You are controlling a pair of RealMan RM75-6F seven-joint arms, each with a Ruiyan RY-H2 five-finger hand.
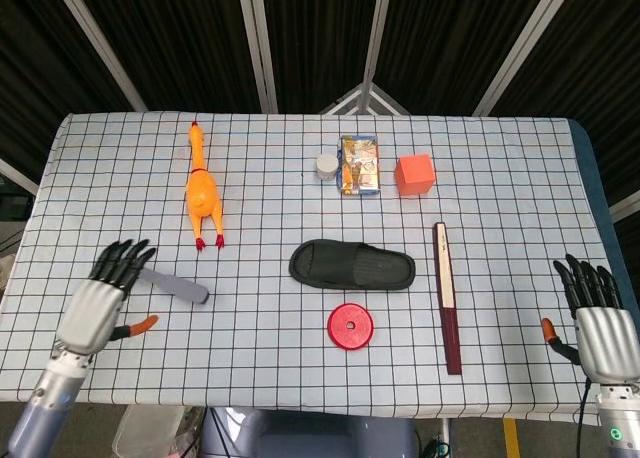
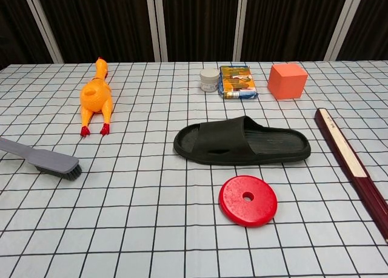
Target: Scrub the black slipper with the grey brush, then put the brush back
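The black slipper (image 1: 352, 265) (image 2: 242, 142) lies flat near the table's middle, toe to the left. The grey brush (image 1: 176, 286) (image 2: 43, 159) lies on the cloth at the left, bristle end toward the slipper, and nothing holds it. My left hand (image 1: 98, 300) hovers just left of the brush handle, fingers spread and empty; the chest view does not show it. My right hand (image 1: 598, 318) hovers at the front right edge, fingers apart, holding nothing.
A rubber chicken (image 1: 202, 192) lies behind the brush. A red disc (image 1: 350, 326) sits in front of the slipper, a dark red stick (image 1: 446, 296) to its right. A small jar (image 1: 326, 166), a snack packet (image 1: 360, 164) and an orange cube (image 1: 414, 174) stand at the back.
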